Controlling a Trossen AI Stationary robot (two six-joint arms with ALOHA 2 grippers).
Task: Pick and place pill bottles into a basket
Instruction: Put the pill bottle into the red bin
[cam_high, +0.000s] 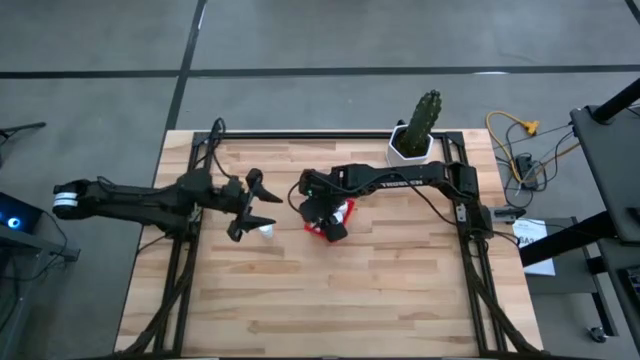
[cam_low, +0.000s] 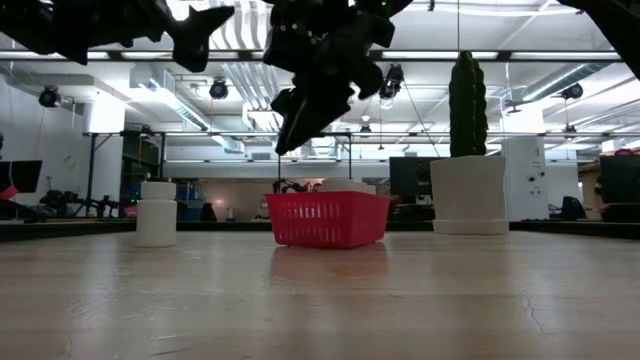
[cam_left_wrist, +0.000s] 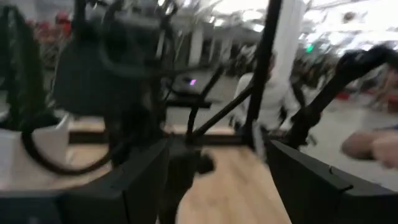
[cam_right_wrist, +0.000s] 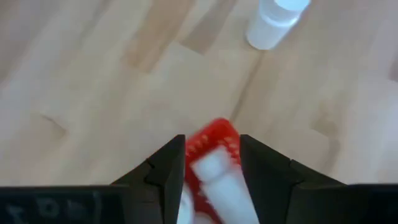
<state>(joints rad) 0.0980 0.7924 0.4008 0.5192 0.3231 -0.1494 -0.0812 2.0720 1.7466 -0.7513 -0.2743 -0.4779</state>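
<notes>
No readable writing anywhere. One red slotted plastic basket (cam_high: 337, 219) mid-table on wood-plank table (cam_high: 350, 300), white bottles inside, count unclear. One loose white cylindrical pill bottle (cam_high: 266, 231) stands left of the basket. Right gripper (cam_high: 330, 218) over basket, fingers apart, nothing clamped. Left gripper (cam_high: 262, 207) above the loose bottle, fingers spread wide, empty. One white cactus pot (cam_high: 410, 148) at far edge.

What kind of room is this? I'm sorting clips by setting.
Most likely an industrial-style lab or workshop: the low view shows exposed ceiling ducts with hanging lights and equipment racks behind the wooden table, and the high view shows a bare concrete floor with loose cables.
</notes>
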